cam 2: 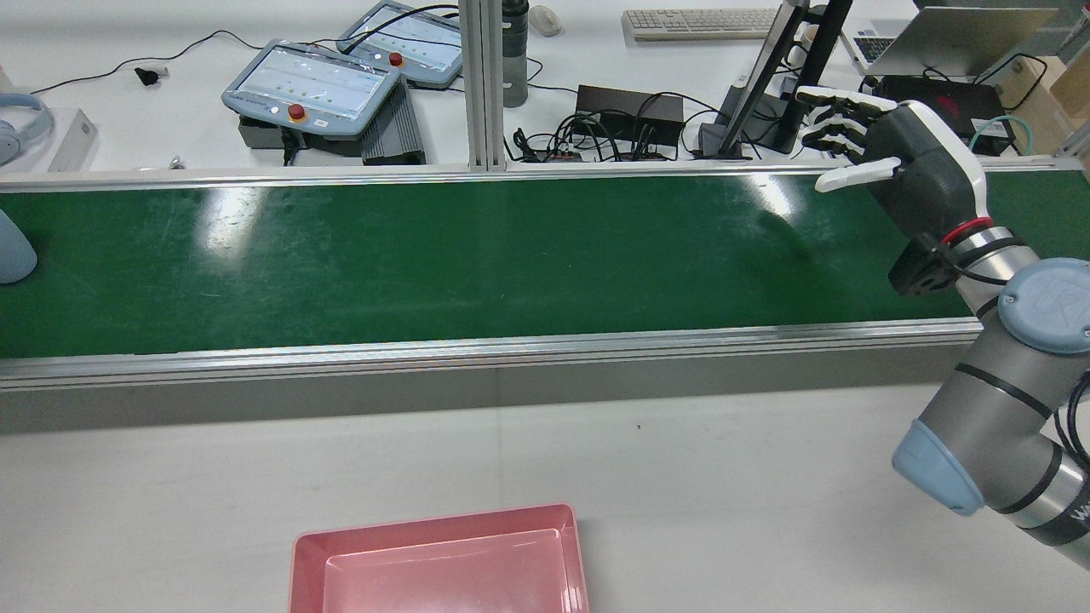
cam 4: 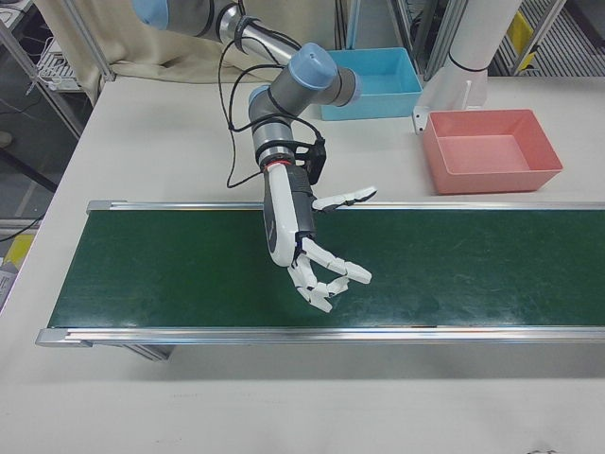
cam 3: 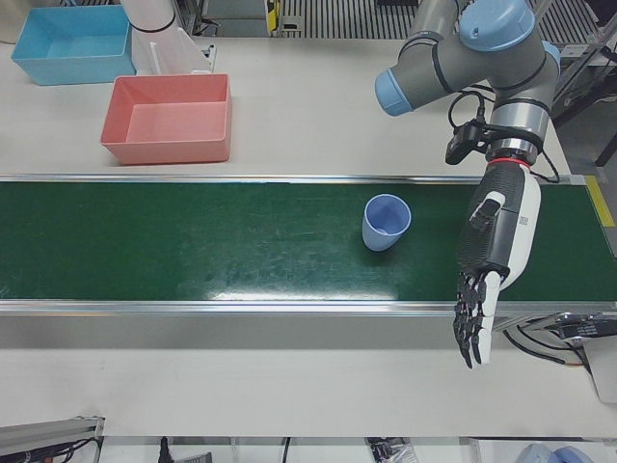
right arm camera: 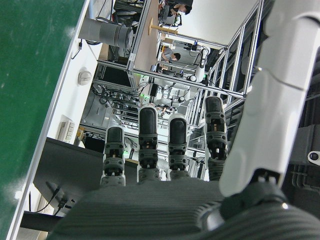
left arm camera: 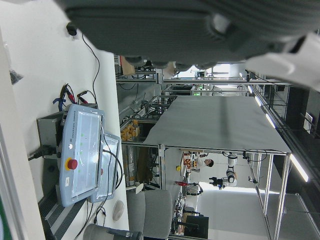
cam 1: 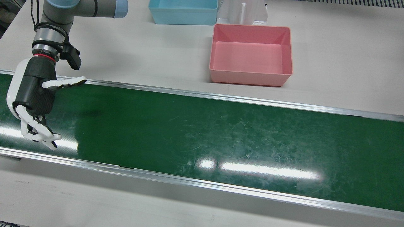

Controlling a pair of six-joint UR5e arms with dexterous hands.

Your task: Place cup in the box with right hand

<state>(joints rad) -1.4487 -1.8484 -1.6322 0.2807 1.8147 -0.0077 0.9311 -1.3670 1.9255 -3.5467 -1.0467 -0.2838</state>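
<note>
Near rail of conveyor belt [cam 4: 189,274] lay closest in the right-front view. Right hand [cam 4: 301,241] hovered over the belt, fingers spread, holding nothing. Left hand [cam 3: 494,253] likewise empty, fingers straight. Cup [cam 3: 386,222] stood upright on the belt near the left hand — well apart from the right. Pink box [cam 1: 251,54] empty. Step judged: waiting, pre-reach; next, close around the cup's wall.
</note>
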